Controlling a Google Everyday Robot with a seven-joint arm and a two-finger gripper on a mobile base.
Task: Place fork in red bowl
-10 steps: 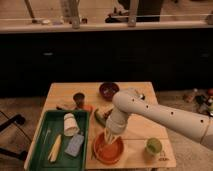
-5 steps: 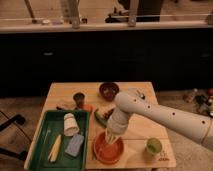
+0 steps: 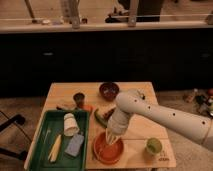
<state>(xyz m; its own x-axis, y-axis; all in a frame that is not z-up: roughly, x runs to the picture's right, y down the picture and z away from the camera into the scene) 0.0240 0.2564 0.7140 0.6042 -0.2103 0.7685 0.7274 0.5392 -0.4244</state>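
Note:
The red bowl [image 3: 107,150] sits at the front of the wooden table [image 3: 135,132], just right of the green tray. My gripper [image 3: 112,138] hangs from the white arm straight over the bowl, its tip higher than the rim. A slim pale shape [image 3: 105,143] reaches from the gripper into the bowl. It may be the fork, but I cannot tell it apart from the gripper. The arm hides the far side of the bowl.
The green tray [image 3: 37,157] at the front left holds a white cup [image 3: 70,124], a flat pale yellow utensil [image 3: 55,148] and a blue sponge [image 3: 75,145]. A dark maroon bowl [image 3: 109,90] and a dark cup [image 3: 79,99] stand at the back. A green cup [image 3: 153,146] stands at the front right.

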